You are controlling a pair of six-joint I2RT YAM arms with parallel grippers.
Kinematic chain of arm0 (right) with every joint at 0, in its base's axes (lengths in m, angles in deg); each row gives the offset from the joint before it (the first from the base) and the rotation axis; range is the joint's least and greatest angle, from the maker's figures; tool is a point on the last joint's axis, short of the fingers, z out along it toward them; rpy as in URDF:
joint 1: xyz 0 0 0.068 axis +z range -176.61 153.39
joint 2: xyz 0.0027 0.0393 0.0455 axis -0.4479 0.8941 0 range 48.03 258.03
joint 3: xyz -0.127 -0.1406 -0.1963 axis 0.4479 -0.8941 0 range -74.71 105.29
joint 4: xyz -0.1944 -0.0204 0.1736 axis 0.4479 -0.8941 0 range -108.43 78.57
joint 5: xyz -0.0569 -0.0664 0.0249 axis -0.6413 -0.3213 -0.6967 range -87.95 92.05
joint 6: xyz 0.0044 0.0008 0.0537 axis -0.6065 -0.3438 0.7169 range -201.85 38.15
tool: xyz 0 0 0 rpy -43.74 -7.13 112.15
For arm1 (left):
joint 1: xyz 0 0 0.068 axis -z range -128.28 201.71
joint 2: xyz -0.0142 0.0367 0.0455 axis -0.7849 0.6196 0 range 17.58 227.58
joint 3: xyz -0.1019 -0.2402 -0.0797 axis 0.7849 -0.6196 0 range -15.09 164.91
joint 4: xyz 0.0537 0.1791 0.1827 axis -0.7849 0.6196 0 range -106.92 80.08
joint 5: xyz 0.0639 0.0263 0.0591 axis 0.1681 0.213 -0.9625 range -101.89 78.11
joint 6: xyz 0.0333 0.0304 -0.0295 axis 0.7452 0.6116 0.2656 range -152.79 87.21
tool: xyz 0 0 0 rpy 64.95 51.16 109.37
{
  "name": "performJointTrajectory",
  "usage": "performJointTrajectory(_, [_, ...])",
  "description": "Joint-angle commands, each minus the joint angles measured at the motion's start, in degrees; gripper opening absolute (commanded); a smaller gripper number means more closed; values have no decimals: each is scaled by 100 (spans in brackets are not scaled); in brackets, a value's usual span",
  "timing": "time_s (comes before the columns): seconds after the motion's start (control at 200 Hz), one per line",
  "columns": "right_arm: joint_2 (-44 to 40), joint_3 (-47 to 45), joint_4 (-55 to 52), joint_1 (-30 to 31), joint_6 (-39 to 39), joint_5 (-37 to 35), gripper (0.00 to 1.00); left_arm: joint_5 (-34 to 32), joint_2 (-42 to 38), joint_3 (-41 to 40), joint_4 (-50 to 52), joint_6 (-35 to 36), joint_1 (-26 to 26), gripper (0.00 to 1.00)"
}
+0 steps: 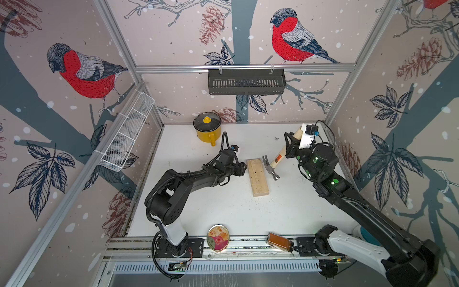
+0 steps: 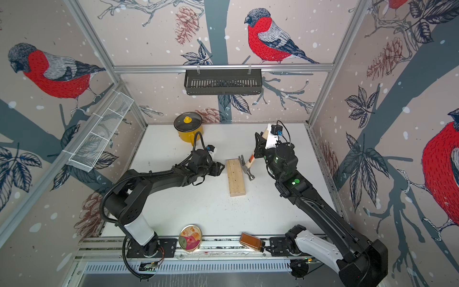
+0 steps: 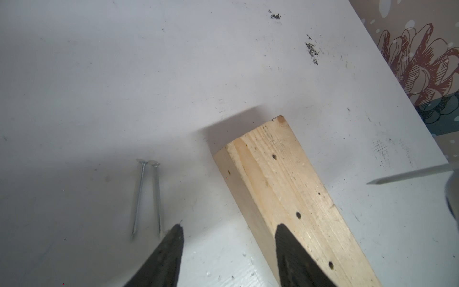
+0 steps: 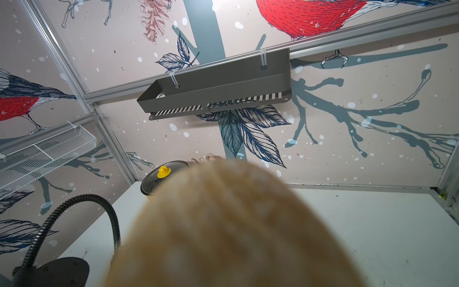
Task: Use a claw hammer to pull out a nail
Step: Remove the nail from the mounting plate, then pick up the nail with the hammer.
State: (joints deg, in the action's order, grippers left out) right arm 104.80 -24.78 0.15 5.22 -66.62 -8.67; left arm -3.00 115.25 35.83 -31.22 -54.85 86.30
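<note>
Hammer handle (image 4: 223, 223) blocks right wrist view, pinched by right fingers (image 1: 290, 146); left fingers (image 3: 169, 253) spread.

The wooden block (image 1: 257, 177) is lying in the middle of the table (image 1: 223, 211), with the claw hammer (image 1: 271, 169) angling in just right of it. 2 nails (image 3: 147, 196) are lying side by side on the table near the block. The pot (image 1: 207, 129) is sitting behind, and the tin (image 1: 218, 237) and jar (image 1: 279, 242) are resting in front.
</note>
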Motion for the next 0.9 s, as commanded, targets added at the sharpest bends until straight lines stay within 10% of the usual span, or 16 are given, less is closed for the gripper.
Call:
performJointTrajectory(0.0, [24, 138, 273, -19, 201, -73, 0, 17, -191, -132, -516, 22, -16, 61])
performJointTrajectory(0.896, [654, 1115, -1249, -150, 303, 542, 0, -478, -1362, -838, -1325, 1273, 775, 61])
